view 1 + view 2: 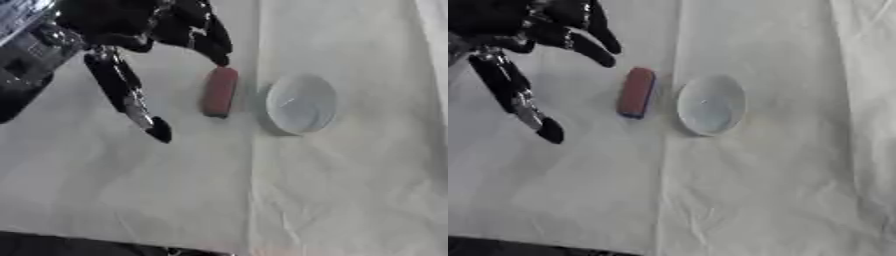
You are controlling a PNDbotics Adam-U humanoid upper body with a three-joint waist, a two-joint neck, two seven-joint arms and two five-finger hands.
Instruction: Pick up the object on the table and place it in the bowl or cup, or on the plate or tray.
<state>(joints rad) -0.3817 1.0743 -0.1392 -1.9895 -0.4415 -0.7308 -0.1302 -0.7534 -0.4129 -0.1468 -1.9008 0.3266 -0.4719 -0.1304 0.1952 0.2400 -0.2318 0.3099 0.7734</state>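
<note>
The left hand hovers over the table with its fingers spread and released, holding nothing, just short of the red block. The block lies flat just beside the white bowl, so this looks like the reach; next the fingers must close round the block.

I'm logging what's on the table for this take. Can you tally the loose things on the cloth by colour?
Red: 1, the oblong red object
White: 1, the round white dish
Total: 2
The left hand hangs open above the red object, holding nothing.
</note>
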